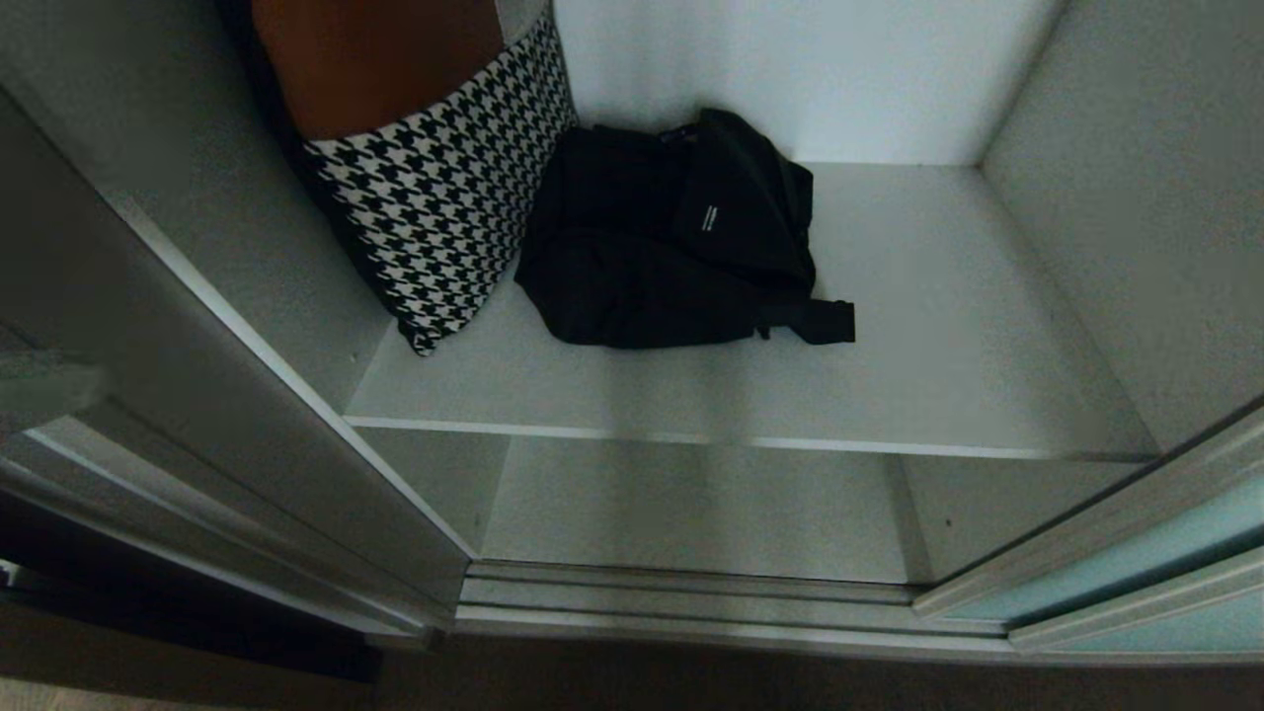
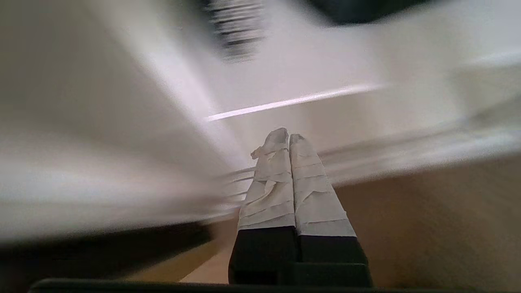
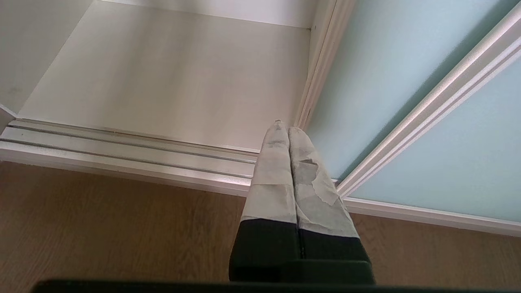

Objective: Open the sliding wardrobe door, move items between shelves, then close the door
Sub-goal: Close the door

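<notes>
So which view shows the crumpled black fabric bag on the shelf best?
The head view: the crumpled black fabric bag lies whole on the upper white shelf. The left wrist view catches only a dark blur; the right wrist view misses it.

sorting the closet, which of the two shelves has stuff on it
The upper shelf: a black bag and a houndstooth cushion sit on it toward the left. The lower shelf beneath it shows nothing on it.

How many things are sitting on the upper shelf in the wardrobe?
2. A houndstooth cushion leans at the upper shelf's left end, and a black bag lies right beside it. Something could hide behind them.
</notes>
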